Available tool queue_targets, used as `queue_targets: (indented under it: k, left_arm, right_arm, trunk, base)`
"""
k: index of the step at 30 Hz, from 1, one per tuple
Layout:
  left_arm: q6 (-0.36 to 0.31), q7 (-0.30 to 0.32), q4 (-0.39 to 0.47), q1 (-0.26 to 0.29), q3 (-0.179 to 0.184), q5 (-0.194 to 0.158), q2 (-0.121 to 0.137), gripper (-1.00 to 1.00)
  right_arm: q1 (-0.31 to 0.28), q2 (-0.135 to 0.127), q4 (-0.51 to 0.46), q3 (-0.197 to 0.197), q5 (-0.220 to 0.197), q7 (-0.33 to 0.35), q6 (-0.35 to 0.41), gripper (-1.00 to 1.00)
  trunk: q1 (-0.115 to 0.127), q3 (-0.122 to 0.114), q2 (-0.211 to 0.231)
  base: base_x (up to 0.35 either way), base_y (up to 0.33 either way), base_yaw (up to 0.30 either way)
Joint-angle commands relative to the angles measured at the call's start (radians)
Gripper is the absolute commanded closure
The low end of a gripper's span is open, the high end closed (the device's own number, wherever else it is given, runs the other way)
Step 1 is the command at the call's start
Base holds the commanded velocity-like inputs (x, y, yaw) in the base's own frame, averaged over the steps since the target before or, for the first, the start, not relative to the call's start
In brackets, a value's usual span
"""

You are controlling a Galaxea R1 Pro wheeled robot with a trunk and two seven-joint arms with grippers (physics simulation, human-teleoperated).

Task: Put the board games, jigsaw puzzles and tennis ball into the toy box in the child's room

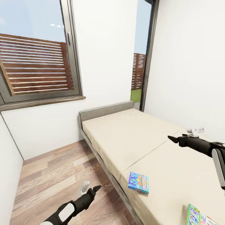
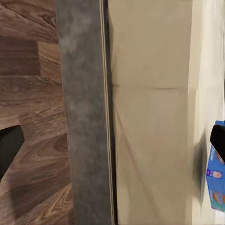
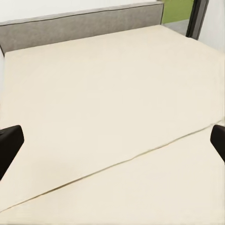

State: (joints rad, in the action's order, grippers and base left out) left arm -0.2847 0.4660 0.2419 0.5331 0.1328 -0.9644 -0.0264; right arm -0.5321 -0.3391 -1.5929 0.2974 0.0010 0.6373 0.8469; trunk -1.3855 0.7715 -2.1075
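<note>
while both grippers hover open, 2 board games (image 1: 138,182) on bed (image 1: 131,134).

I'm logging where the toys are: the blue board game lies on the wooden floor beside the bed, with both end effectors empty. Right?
Not quite. The head view shows the blue board game lying on the bed, near its edge, not on the floor. Both end effectors, left and right, are empty.

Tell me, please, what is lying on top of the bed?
On the bed lie the blue board game near its edge and a green-white game box, cut off by the frame. What lies under either box is covered.
</note>
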Motion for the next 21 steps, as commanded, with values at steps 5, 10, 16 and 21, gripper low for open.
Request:
queue_targets:
  k: [5,10,16,21]
  left_arm:
    - [0.022,0.011,0.002,0.0,0.007,-0.009,0.002,-1.0]
    - [0.031,0.023,0.005,-0.001,0.005,-0.015,0.004,-1.0]
    - [0.03,0.048,0.005,-0.002,0.004,-0.018,0.005,-1.0]
    - [0.036,0.061,0.005,-0.003,0.002,-0.019,0.008,-1.0]
  right_arm:
    - [0.0,0.0,-0.002,0.002,0.001,0.005,0.006,-1.0]
    - [0.0,0.0,-0.003,0.002,0.0,0.005,0.006,-1.0]
    - [0.0,-0.002,-0.005,0.003,-0.001,0.005,0.006,-1.0]
    - [0.0,-0.009,-0.007,0.021,-0.004,0.008,-0.003,-1.0]
  trunk:
    - [0.0,0.001,0.0]
    - [0.0,0.001,0.0]
    - [0.0,0.001,0.0]
    - [0.0,0.002,0.0]
  base:
    - [0.0,0.0,-0.281]
    - [0.0,0.0,-0.289]
    - [0.0,0.0,-0.291]
    - [0.0,0.0,-0.131]
